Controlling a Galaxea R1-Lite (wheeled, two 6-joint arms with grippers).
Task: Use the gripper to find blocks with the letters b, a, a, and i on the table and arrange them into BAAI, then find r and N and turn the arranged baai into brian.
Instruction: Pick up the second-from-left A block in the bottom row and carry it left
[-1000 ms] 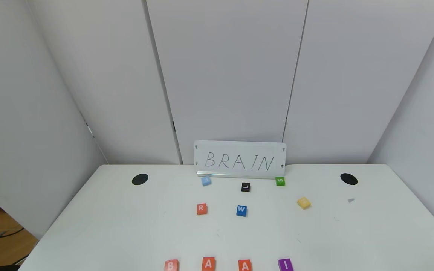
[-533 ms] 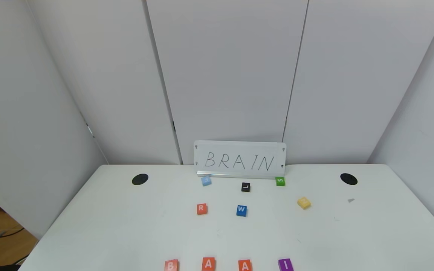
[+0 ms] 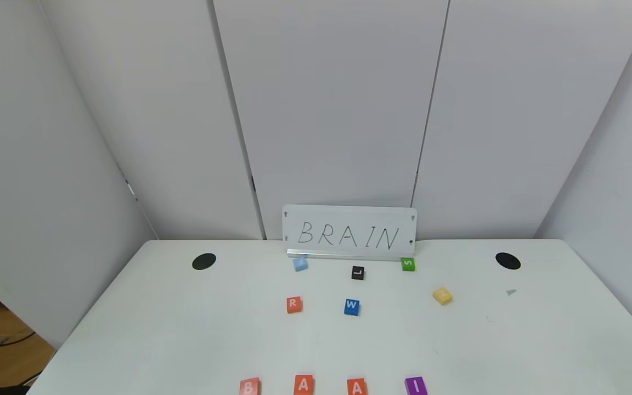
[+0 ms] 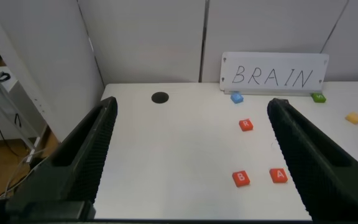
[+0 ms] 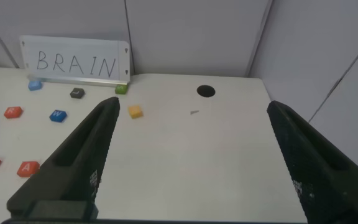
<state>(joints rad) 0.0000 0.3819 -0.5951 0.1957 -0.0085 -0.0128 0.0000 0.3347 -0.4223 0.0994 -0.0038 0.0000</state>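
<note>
While both arms hang back off the near edge, nothing gripped:

table (image 3: pixel 184 329): white, rounded corners, two black holes (image 3: pixel 204 261) toward the far side.
sign (image 3: pixel 349 231): standing at the far edge, lettered BRAIN.
left gripper (image 4: pixel 188 158): above the near left corner, fingers (image 4: pixel 89 149) spread wide, empty.
right gripper (image 5: pixel 188 158): above the near right part, fingers (image 5: pixel 73 155) spread wide, empty.
blocks (image 3: pixel 303 384): row along the near edge, reading B, A, A, I, gaps between.
R block (image 3: pixel 293 304): mid-table, left of the blue W block (image 3: pixel 351 307).
N block (image 3: pixel 442 295): yellow, tilted, right of centre, near the green S block (image 3: pixel 408 264).
black L block (image 3: pixel 357 272): just before the sign.
light blue block (image 3: pixel 300 264): by the sign's left end.
</note>
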